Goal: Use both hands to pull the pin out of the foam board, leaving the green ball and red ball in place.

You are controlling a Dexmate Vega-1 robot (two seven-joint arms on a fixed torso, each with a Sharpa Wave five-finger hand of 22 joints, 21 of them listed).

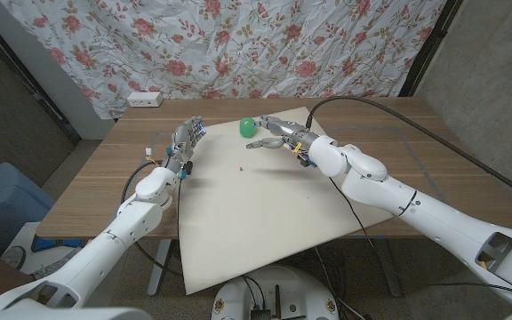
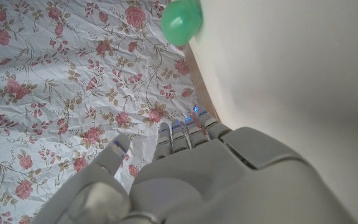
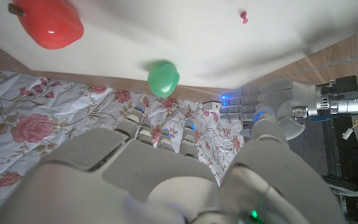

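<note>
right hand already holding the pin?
No. The pin stands alone in the foam board, clear of the right hand.

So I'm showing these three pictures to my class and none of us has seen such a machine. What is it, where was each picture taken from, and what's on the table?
It is a robot with two arms, each ending in a hand. The wide picture looks down from its head; the other two come from cameras on its wrists, so they look turned over. On the wooden table lies a white foam board. In it sit a green ball, a red ball and a small red pin. The left hand hovers at the board's left edge. The right hand hovers by the green ball. Neither hand holds anything.
</note>
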